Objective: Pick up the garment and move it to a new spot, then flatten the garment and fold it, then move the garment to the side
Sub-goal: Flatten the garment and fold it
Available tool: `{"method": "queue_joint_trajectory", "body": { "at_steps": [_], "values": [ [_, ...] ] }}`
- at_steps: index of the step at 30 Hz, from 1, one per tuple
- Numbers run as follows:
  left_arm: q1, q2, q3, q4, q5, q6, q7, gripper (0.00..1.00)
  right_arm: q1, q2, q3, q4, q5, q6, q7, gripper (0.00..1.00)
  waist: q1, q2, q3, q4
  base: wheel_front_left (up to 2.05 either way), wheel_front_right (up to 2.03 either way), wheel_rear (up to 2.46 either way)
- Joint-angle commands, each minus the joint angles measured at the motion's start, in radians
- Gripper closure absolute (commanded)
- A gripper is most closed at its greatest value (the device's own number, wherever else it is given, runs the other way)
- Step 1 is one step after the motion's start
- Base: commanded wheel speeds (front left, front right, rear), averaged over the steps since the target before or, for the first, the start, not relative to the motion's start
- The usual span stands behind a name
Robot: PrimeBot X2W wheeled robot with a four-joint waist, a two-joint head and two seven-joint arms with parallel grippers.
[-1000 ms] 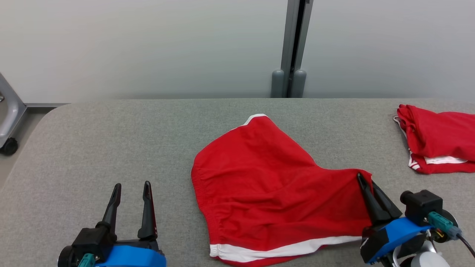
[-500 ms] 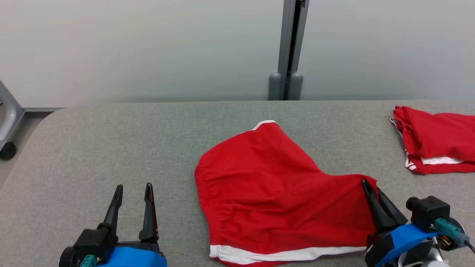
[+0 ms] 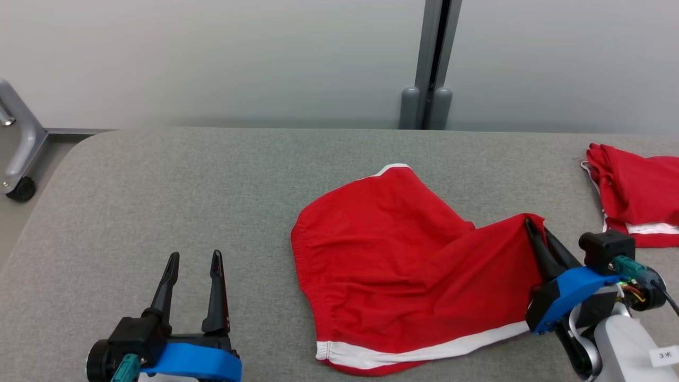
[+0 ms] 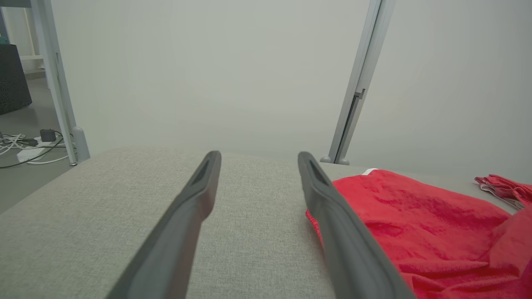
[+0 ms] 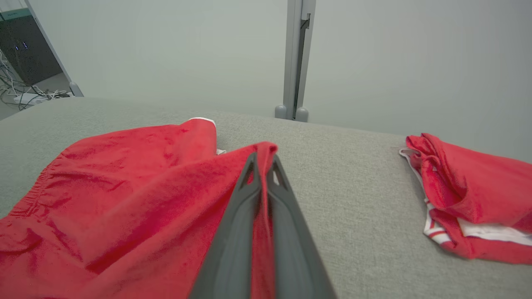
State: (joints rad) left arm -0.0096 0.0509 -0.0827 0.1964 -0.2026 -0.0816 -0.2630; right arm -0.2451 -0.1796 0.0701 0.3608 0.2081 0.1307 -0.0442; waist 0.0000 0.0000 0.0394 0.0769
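Left hand (image 3: pixel 195 255) idles, fingers apart, same as before, over bare worktop (image 3: pixel 159 185). Red garment (image 3: pixel 392 254) lies to its right, mostly flat. Right hand (image 3: pixel 537 227) stays clamped on the garment's corner and has raised it. A crease has deepened just left of that hand, so it is likely repositioning or starting to flatten the garment. A folded red pile (image 3: pixel 636 196) sits right of it, untouched.

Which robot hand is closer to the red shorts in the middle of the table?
Right. The right gripper is shut on a raised corner of the red shorts. The left gripper is open above the grey table, off to the shorts' left side, not touching them.
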Motion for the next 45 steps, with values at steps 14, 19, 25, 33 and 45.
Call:
{"method": "queue_joint_trajectory", "body": {
  "at_steps": [14, 19, 25, 33, 45],
  "values": [
    [-0.056, -0.001, -0.013, 0.011, -0.013, -0.007, -0.002, 0.00, -0.266, -0.011, 0.015, 0.480, -0.017, 0.000, -0.137, 0.00, 0.0000, 0.0000, 0.050, 0.055, 0.00, 0.00, 0.00],
    [-0.037, -0.001, 0.003, 0.012, -0.008, 0.000, -0.002, 0.00, -0.263, -0.004, 0.028, 0.507, -0.007, 0.000, -0.196, 0.00, 0.0000, 0.0000, 0.028, 0.024, 0.00, 0.00, 0.00],
    [0.000, 0.008, 0.033, 0.004, 0.004, 0.002, -0.002, 0.00, -0.201, -0.001, 0.032, 0.407, 0.006, 0.000, -0.219, 0.00, 0.0000, 0.0000, -0.011, -0.030, 0.00, 0.00, 0.00],
    [0.036, 0.010, 0.050, 0.003, 0.012, -0.002, -0.002, 0.00, -0.066, 0.023, -0.002, 0.194, 0.013, 0.000, -0.221, 0.00, 0.0000, 0.0000, -0.046, -0.071, 0.00, 0.00, 0.00],
    [0.070, 0.019, 0.060, -0.002, 0.019, -0.002, -0.002, 0.00, 0.216, 0.094, -0.098, -0.185, -0.048, 0.000, -0.123, 0.00, 0.0000, 0.0000, -0.068, -0.086, 0.00, 0.00, 0.00]
  ]
}}
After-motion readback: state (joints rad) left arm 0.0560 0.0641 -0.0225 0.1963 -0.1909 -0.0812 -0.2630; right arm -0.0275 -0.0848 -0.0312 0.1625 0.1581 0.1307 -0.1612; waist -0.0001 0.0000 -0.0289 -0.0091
